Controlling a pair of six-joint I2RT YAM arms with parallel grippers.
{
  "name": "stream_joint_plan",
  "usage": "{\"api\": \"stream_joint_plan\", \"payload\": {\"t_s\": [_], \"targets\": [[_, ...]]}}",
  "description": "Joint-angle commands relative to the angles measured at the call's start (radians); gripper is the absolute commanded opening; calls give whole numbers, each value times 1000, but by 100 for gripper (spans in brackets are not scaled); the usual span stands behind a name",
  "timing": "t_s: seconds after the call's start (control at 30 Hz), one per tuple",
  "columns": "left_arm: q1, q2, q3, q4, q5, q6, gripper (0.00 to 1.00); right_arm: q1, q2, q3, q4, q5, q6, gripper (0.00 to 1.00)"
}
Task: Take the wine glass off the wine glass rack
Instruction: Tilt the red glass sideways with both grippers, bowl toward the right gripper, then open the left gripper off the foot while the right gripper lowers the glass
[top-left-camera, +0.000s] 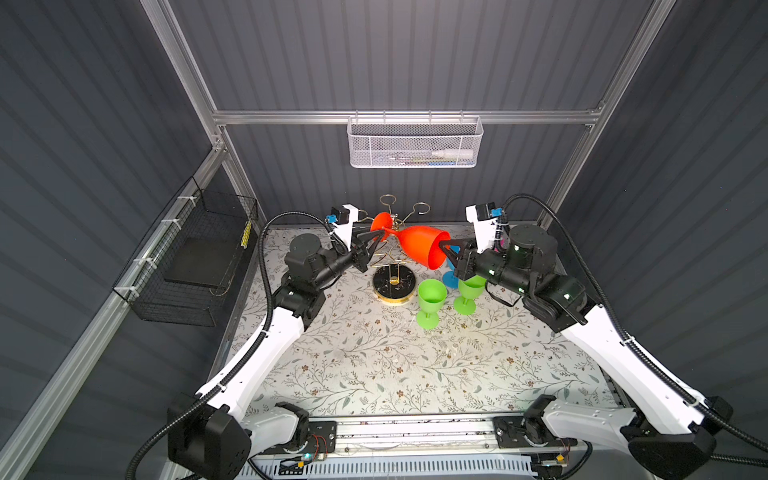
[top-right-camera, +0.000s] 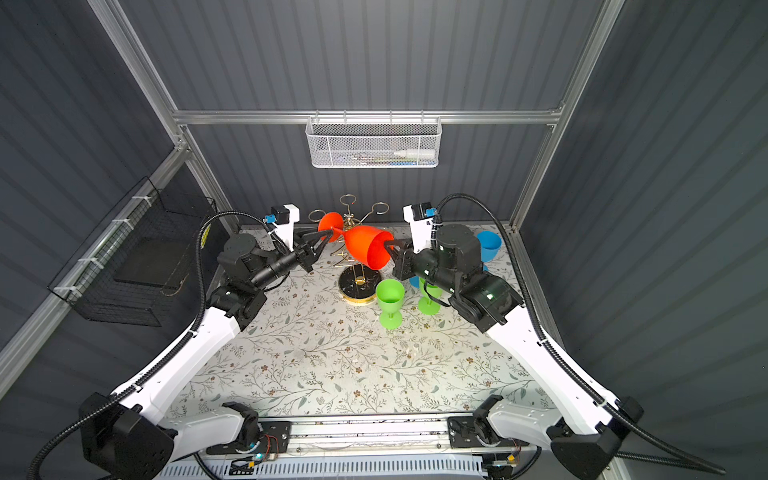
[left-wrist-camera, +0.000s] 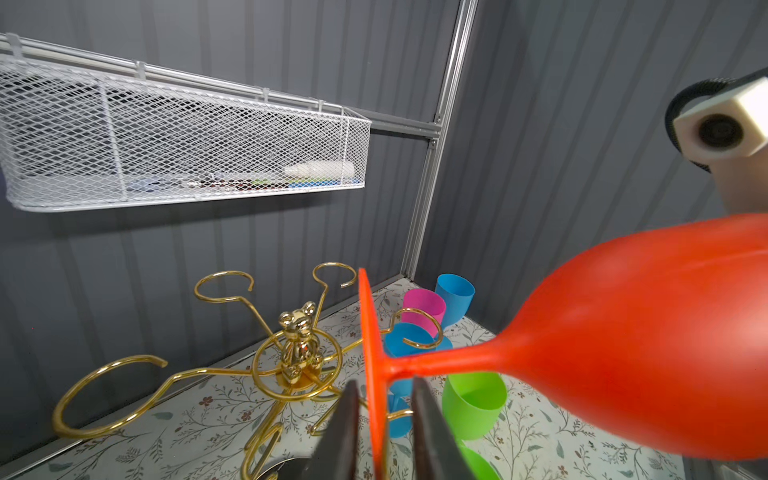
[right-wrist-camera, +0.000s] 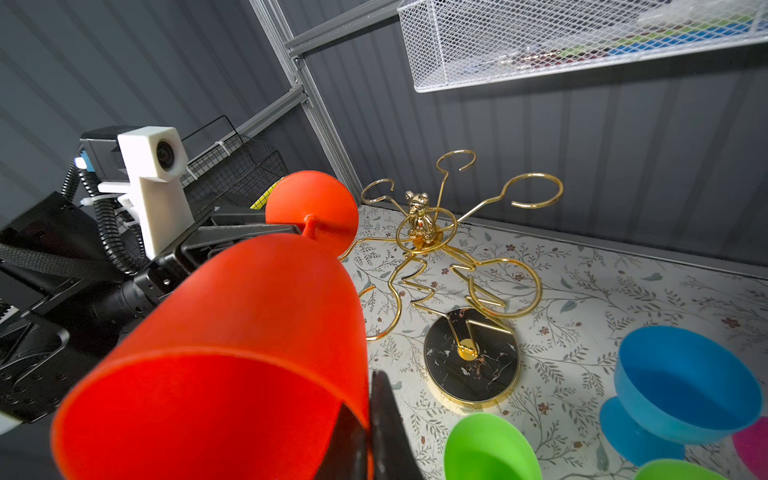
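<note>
You've got the gold wire rack standing back-centre on its black marbled base. The orange-red wine glass, matte and opaque, hangs sideways just above it. Your right gripper is clamped tight on the bowl rim; left gripper straddles the foot, jaws parted, gap either side. Can't tell whether the foot clears the nearest ring arm

Two green goblets stand on the floral worktop, blue cups behind them, a white mesh basket hanging above.
</note>
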Motion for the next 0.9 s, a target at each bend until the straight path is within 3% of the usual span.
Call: {"api": "stream_joint_plan", "payload": {"t_s": [0.0,0.03,0.2,0.3,0.5,0.67,0.87], "targets": [[-6,-34,-10,-6,-65,38,61,3,-30,30,-5,33,-17,0],[-7,-40,-12,-7,-97,44,71,2,-31,31,-14,39,-22,0],[-5,-105,-55,-8,-231,93,84,5,-77,52,-109,72,-66,0],[0,-166,-120,29,-356,107,99,4,-91,76,-183,95,-98,0],[98,-245,-246,83,-496,89,100,66,-62,202,-406,125,-175,0],[242,-264,-361,161,-553,15,100,211,53,332,-638,211,-221,0],[267,-271,-443,204,-610,35,100,335,224,441,-885,276,-217,0]]}}
